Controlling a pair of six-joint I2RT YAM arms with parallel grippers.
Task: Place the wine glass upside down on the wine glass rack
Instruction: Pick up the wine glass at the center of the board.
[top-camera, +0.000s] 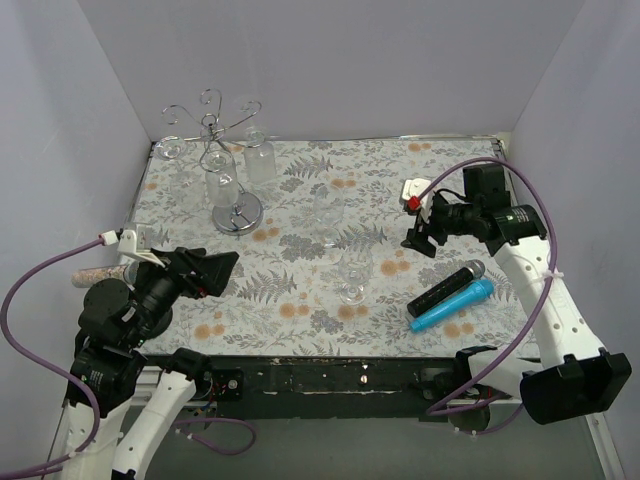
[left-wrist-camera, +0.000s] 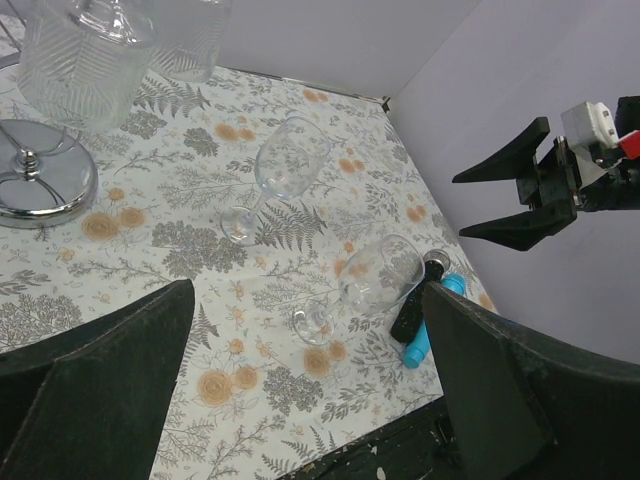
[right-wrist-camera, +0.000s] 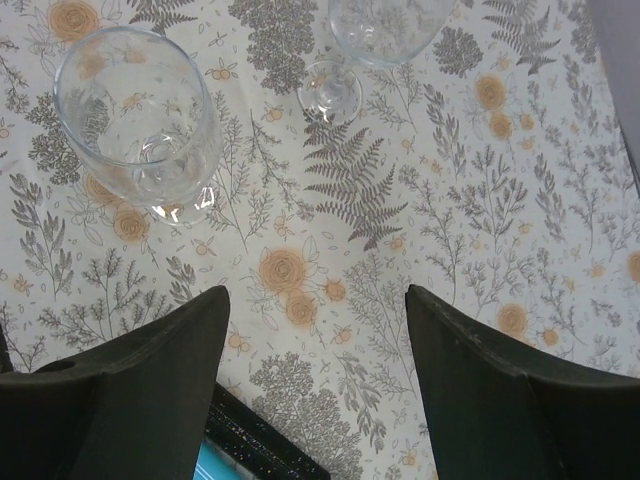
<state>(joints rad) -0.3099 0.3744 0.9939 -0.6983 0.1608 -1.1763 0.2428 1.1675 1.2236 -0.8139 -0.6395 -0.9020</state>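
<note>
Right jaws gape wide and empty, tilted down toward the clear stemmed wine glass (right-wrist-camera: 140, 120) upright ahead-left on the floral tabletop (right-wrist-camera: 450, 220), likely lining up a grasp; left jaws also wide, empty.

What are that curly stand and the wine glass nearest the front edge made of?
Wine glass rack: apparently polished metal wire; silvery, with a mirror-bright base. Wine glass: clear glass, possibly plastic; the floral tablecloth shows through it.
</note>
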